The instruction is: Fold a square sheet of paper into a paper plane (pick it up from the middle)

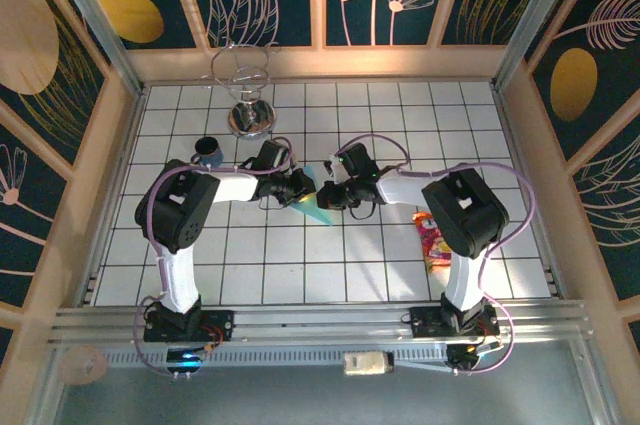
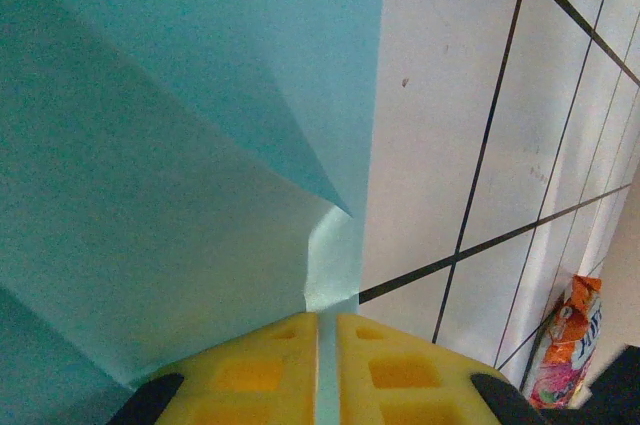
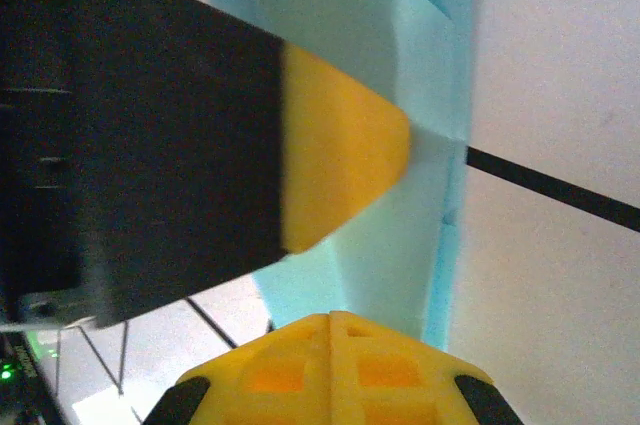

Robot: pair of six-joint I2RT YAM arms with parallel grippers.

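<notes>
The paper plane (image 1: pixel 316 207), a part-folded piece of light-blue paper, lies on the middle of the white-tiled desk (image 1: pixel 300 270), between the two arms, which reach in from either side. From above it shows as a narrow wedge.

The left claw (image 1: pixel 297 188) is pressed all but shut. In its wrist view the yellow fingers (image 2: pixel 250 370) stand side by side with the paper showing through a narrow gap between them, and the sheet (image 2: pixel 180 145) spreads away from the tips with a diagonal crease and a small bent corner beside them. The right claw (image 1: pixel 333 195) is fully closed. In its own view the yellow fingertips (image 3: pixel 290 370) meet, and the paper (image 3: pixel 380 245) lies beyond and beneath them, not gripped. The left claw's black body and one yellow finger (image 3: pixel 340 145) cross just in front of it, covering much of the sheet.

The two claws sit very close together, nearly touching.

An orange-red snack packet (image 1: pixel 432 238) lies flat on the desk toward the right edge, beside the right arm and well apart from the paper. A small dark-blue cup (image 1: pixel 208 151) stands near the left arm's elbow. A wire stand (image 1: pixel 249 105) with a shiny round foot stands toward the far edge.
</notes>
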